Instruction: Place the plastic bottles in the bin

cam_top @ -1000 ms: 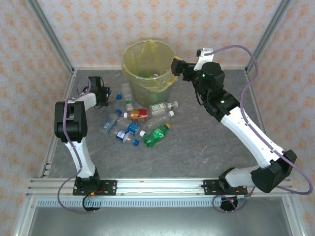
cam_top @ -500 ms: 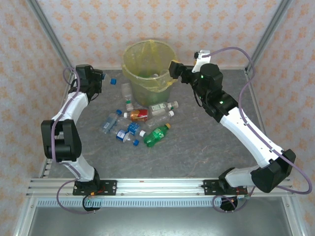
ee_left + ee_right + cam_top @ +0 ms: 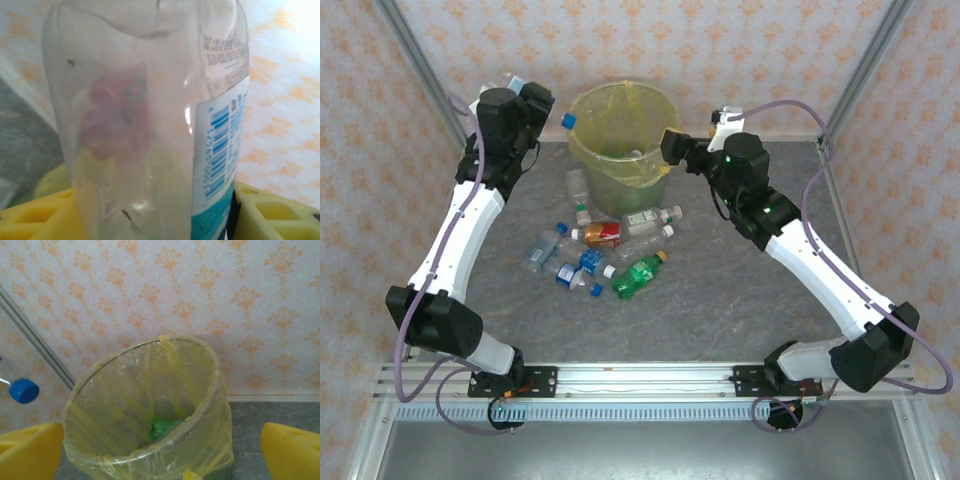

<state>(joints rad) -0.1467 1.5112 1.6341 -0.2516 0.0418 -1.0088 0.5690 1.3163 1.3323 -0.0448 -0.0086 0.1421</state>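
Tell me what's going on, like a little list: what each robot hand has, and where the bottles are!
Left gripper: shut on a clear bottle, held up beside the bin
Right gripper: open, empty, facing the bin
Other bottles: a loose pile on the table, on the bin's near side
Inside the bin: something green at the bottom
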